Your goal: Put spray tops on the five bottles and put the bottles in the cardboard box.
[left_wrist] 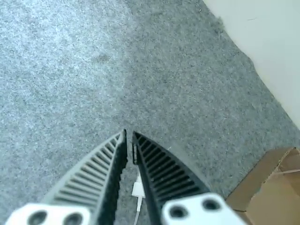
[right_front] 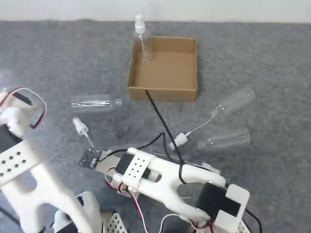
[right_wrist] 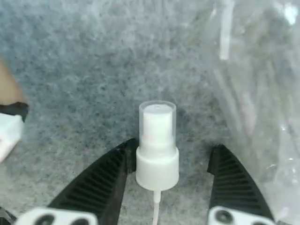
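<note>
Grey carpeted table (right_front: 272,58) beneath everything. White right arm (right_front: 160,177) stretched low along the near edge; white left arm (right_front: 24,165) at the near left corner. At the far middle, the cardboard box (right_front: 163,73), open on top, with a capped bottle (right_front: 142,41) upright in its far left corner. Three bare bottles flat on the carpet: left bottle (right_front: 96,103) just left of the box's near corner, far right bottle (right_front: 235,102) and near right bottle (right_front: 224,138) close together, well right of the box.

Above bare carpet, the left gripper (left_wrist: 129,135), fingers drawn together to a thin slit, clamping nothing, a box corner off to one side. Spread wide and down near the carpet, the right gripper (right_wrist: 173,145), straddling a spray top (right_wrist: 157,140): clear cap pointing away from the wrist, dip tube running back toward it, collar right beside one finger (right_wrist: 110,176), clearly apart from the other.

In the high view, two loose tops on the carpet: a left top (right_front: 81,127) near the left bottle, a right top (right_front: 179,140) beside the near right bottle. Match with the straddled top uncertain.
</note>
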Robot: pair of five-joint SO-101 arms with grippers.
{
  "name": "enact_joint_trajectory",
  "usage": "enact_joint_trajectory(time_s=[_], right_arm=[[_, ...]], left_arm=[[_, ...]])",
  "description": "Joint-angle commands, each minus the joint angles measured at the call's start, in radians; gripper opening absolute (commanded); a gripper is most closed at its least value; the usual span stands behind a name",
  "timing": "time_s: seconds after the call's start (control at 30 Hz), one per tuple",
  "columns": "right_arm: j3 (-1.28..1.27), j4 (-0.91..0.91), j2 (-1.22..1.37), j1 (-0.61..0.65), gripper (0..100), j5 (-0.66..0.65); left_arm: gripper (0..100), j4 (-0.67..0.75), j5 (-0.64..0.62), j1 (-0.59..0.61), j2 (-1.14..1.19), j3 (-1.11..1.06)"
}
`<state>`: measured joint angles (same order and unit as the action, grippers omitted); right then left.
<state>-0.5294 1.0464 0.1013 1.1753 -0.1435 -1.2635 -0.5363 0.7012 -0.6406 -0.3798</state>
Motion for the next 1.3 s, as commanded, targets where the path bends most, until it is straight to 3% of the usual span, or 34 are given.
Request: enact_joint_trajectory(time_s=[0.0,0.2,0.87,1.03,1.27], right_arm=[[0.054,0.005,-0.004,0.008,17.3,-0.011],[0.049,-0.022,-0.013,-0.002,3.9,-0.014],[0.048,0.255,-0.387,-0.076,3.5,-0.014],[0.048,0.325,-0.522,-0.154,3.4,-0.014],[0.012,0.277,-0.694,-0.383,3.4,-0.008]], left_arm=[[1,0.025,-0.005,0.005,-0.031,0.005],[1,0.025,-0.005,0.005,-0.031,0.005],[1,0.025,-0.002,0.0,-0.031,0.005],[1,0.028,0.034,-0.003,-0.031,0.005],[1,0.133,0.203,-0.132,-0.029,-0.047]])
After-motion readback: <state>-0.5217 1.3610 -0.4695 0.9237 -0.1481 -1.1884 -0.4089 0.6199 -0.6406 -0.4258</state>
